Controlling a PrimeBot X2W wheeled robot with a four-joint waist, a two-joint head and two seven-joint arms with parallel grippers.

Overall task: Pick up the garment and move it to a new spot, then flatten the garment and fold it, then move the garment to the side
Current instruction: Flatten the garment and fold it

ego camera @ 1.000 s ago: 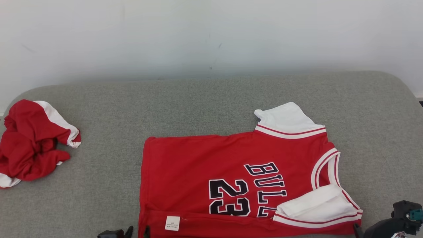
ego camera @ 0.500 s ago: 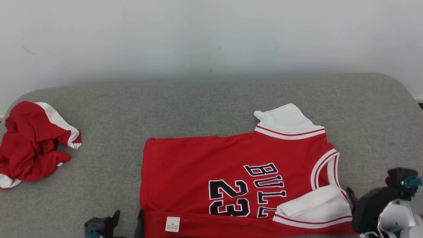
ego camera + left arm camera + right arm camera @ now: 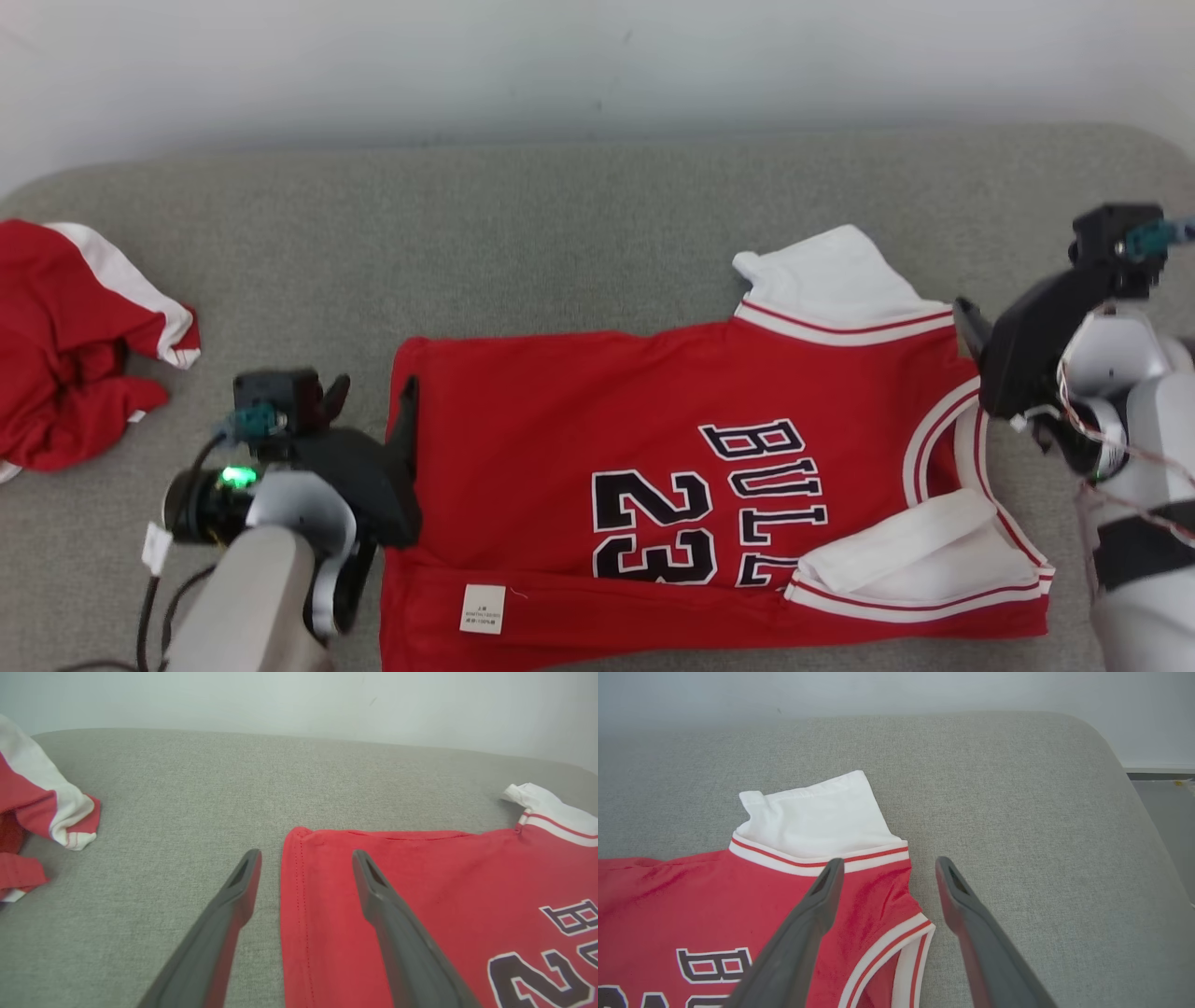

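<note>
1. I am looking at the jersey [image 3: 672,467] lying spread on the grey cushion [image 3: 597,215], number side up, with its hem toward my left arm and its neck toward my right. I am judging the pick-up and the move to a new spot as done.
2. I am reading the flattening as largely done too. The body is lying smooth, and the far white sleeve [image 3: 831,280] is sticking out flat toward the wall.
3. I am seeing signs that folding has begun. Along the near edge a strip is turned over onto the front, showing the label [image 3: 483,609], and the near sleeve [image 3: 896,560] is lying folded in beside the lettering.
4. I am holding the left gripper [image 3: 376,383] at the hem's far corner, fingers apart with nothing clamped. In the left wrist view one finger is over bare cushion and the other over red cloth.
5. I am holding the right gripper [image 3: 888,860] at the far shoulder, fingers spread and empty, straddling the edge by the neck trim. Neither gripper's tips are touching the cloth.
6. I am counting as left: bringing the far edge over, any further folds, and moving the jersey to the side.
7. I am leaving alone the crumpled red-and-white garment [image 3: 65,345], lying well apart at the cushion's left end.
</note>
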